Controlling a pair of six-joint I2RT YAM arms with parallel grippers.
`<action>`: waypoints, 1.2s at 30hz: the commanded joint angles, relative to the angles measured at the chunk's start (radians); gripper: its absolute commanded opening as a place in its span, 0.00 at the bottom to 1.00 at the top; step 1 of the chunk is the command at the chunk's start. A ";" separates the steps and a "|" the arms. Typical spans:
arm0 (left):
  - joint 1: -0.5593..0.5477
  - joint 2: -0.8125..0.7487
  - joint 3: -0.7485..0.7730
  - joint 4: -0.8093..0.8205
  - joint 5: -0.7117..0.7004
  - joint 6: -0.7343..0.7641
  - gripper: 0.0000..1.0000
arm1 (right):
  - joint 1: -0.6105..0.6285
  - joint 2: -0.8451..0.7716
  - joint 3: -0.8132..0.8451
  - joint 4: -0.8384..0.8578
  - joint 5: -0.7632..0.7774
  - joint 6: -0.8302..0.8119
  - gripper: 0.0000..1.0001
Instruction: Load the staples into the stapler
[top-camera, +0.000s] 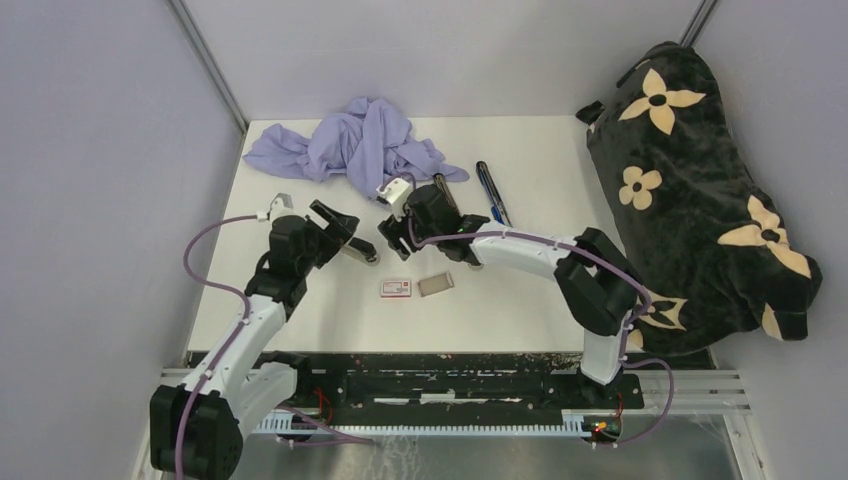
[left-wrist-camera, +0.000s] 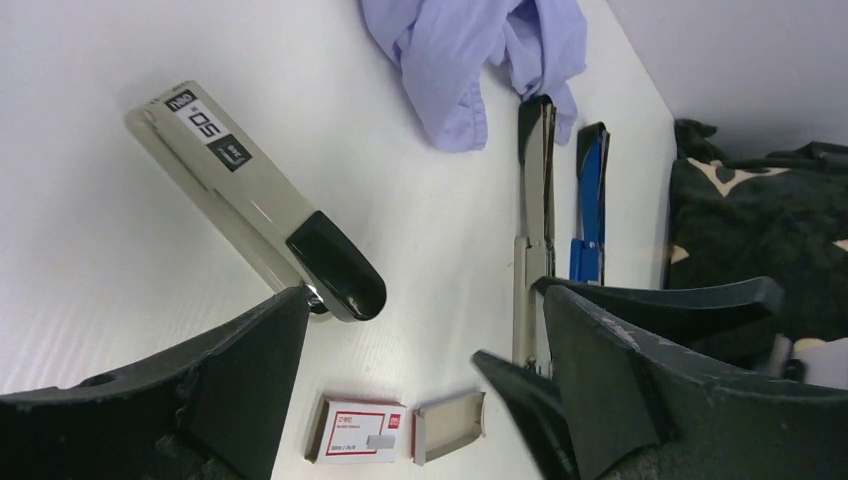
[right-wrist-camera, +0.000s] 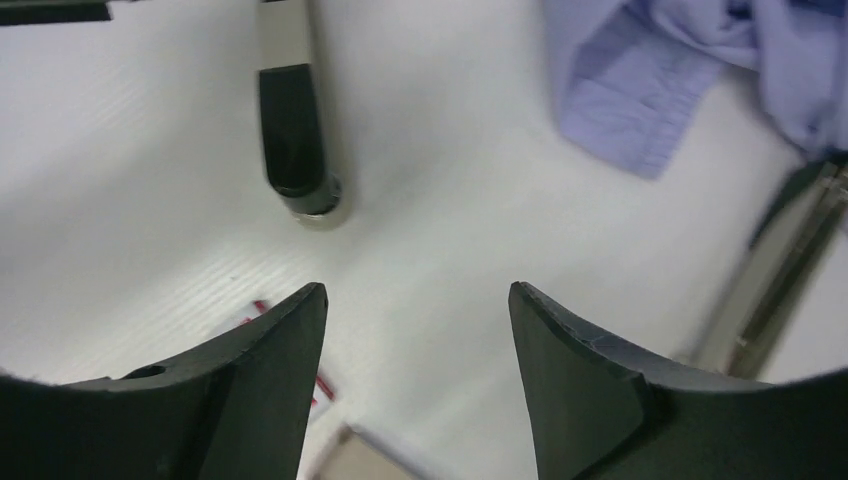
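Note:
A beige stapler (left-wrist-camera: 250, 205) with a black nose lies on the white table, its tip (top-camera: 360, 253) showing under my left gripper (top-camera: 336, 224), which hovers open above it. The red-and-white staple box (left-wrist-camera: 360, 432) lies closed beside its small grey tray (left-wrist-camera: 450, 425). The tray's inside looks flat grey, and I cannot make out the staples as single strips. My right gripper (right-wrist-camera: 418, 305) hangs open over bare table between the stapler's nose (right-wrist-camera: 292, 140) and the tray (right-wrist-camera: 355, 462), holding nothing. A long grey stapler (left-wrist-camera: 533, 230) lies opened out.
A blue stapler (top-camera: 493, 192) lies next to the long one. A crumpled lilac cloth (top-camera: 355, 140) sits at the back. A black bag with cream flowers (top-camera: 700, 200) fills the right side. The box (top-camera: 396, 288) and tray (top-camera: 436, 284) lie near the front.

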 joint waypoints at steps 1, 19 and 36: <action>-0.003 0.064 0.051 0.079 0.119 0.026 0.94 | -0.065 -0.127 -0.084 -0.038 0.129 0.039 0.74; -0.108 0.393 0.157 0.259 0.238 -0.038 0.93 | -0.271 -0.132 -0.150 -0.184 0.263 0.175 0.67; -0.161 0.615 0.213 0.386 0.282 -0.074 0.92 | -0.274 -0.050 -0.148 -0.199 0.194 0.184 0.44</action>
